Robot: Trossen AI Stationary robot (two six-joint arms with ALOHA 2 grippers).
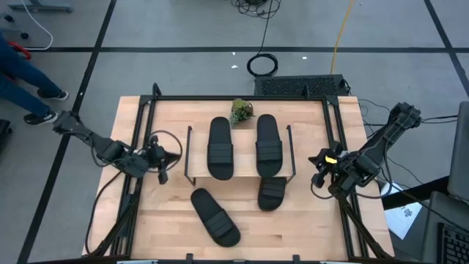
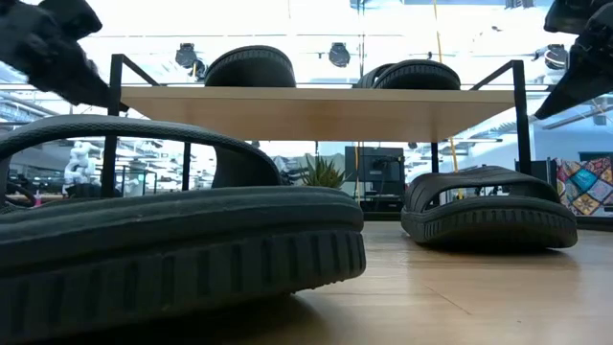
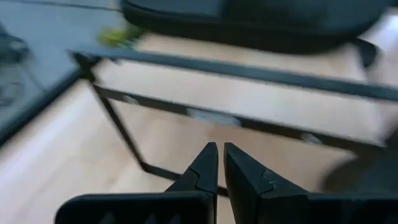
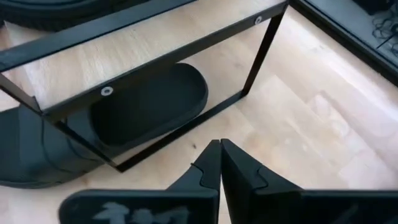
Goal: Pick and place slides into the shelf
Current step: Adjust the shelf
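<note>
From above, a light wooden table [image 1: 168, 220] holds a small shelf [image 1: 246, 167] near its middle. Two black slides lie side by side on the shelf's top board, one on the left [image 1: 220, 148] and one on the right [image 1: 268, 145]. A third slide [image 1: 272, 192] pokes out from under the shelf's front edge, partly on the lower tier. The fourth slide [image 1: 215, 216] lies at an angle on the table in front of the shelf, apart from it. A small green plant [image 1: 241, 111] sits at the shelf's back edge. The left gripper [image 1: 163, 163] hovers just beside the shelf's left end, holding nothing. The right gripper [image 1: 319, 167] sits near the shelf's right end, also empty. A person's legs [image 1: 26, 81] show on the floor at the far left.

At table level, the loose slide [image 2: 172, 259] fills the foreground, the half-shelved one [image 2: 490, 206] sits beyond it on the right, and two more rest on the top board [image 2: 316, 110].

The left wrist view shows its fingers [image 3: 202, 171] pressed together, pointing at the shelf's wire frame [image 3: 249, 71].

The right wrist view shows its fingers [image 4: 208, 165] pressed together, facing the frame [image 4: 155, 68] and the slide [image 4: 146, 102] under the board.
</note>
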